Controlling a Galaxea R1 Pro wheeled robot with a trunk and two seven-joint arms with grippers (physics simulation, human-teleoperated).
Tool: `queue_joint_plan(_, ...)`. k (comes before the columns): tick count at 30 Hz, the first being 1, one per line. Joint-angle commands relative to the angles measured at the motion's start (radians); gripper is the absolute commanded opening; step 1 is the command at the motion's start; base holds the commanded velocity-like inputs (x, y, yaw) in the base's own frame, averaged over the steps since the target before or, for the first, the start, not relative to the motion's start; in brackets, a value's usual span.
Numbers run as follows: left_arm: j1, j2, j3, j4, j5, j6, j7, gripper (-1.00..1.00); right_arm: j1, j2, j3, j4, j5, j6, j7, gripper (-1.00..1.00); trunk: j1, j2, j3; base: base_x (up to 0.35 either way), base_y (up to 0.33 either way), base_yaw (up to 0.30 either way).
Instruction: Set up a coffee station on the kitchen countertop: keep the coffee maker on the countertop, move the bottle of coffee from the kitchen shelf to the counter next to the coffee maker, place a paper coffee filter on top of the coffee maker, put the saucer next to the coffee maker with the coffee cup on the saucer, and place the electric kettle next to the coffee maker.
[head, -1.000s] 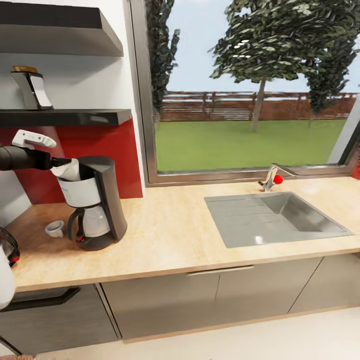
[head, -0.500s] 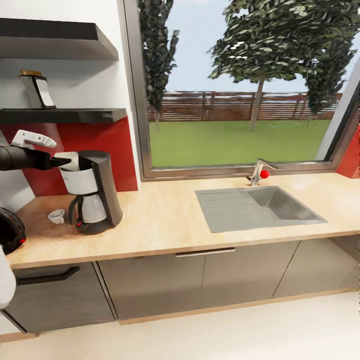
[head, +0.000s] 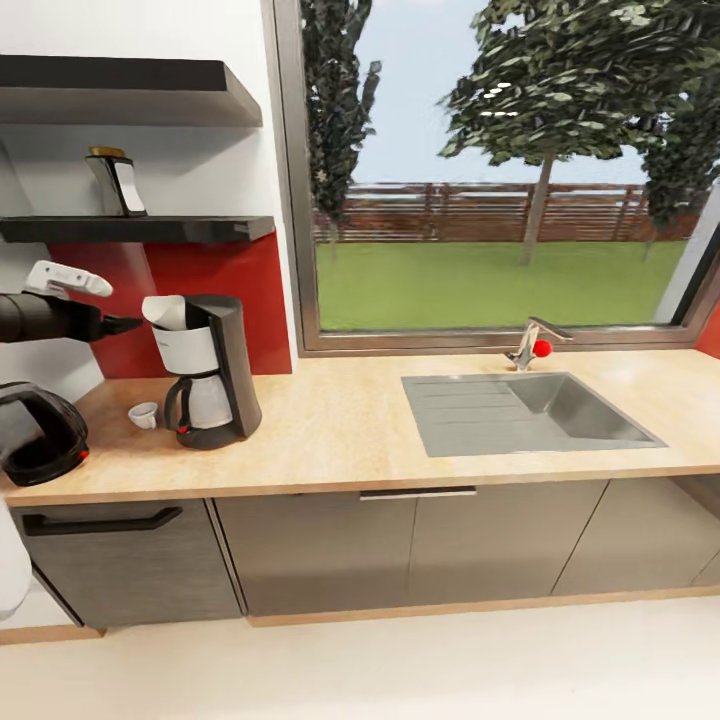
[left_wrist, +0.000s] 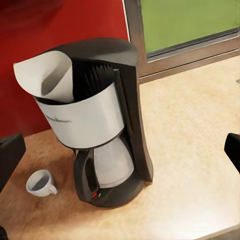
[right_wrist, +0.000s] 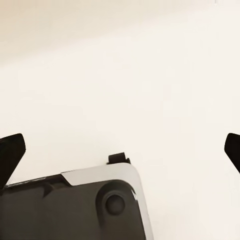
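Filter released on the coffee maker; my left gripper has pulled clear.

A second ago my left gripper (head: 130, 324) was right against the white paper cone filter (head: 168, 312); now it hangs just beside it, apart from it, fingers spread with nothing between them, as the left wrist view confirms. The filter sits tilted in the top of the black-and-silver drip coffee maker (head: 213, 372), so I judge that step done. The small white coffee cup (head: 143, 414) stands on the wooden countertop (head: 340, 420) just beside the maker, the round black electric kettle (head: 38, 432) near the maker, and the dark coffee bottle (head: 118, 184) still on the shelf above it. My right gripper (right_wrist: 120, 150) is spread and empty.
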Motion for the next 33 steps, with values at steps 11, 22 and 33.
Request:
queue_joint_plan(11,0.021,0.003,0.138,-0.016,0.104,0.003,-0.041,1.0,-0.001,-0.003,0.003,-0.101,0.018,-0.004,-0.004,1.0,0.001,-0.002,-0.002,-0.001,-0.001,0.002)
queue_joint_plan(22,0.104,0.001,0.161,-0.049,0.139,0.003,-0.051,1.0,-0.001,-0.001,0.004,-0.109,0.027,-0.012,-0.003,1.0,0.001,-0.002,-0.002,0.0,0.0,0.0)
queue_joint_plan(33,-0.019,-0.14,0.113,-0.02,0.141,0.004,0.152,1.0,-0.001,-0.003,0.001,-0.084,0.027,-0.016,-0.006,1.0,0.001,-0.002,-0.002,0.0,0.0,0.0)
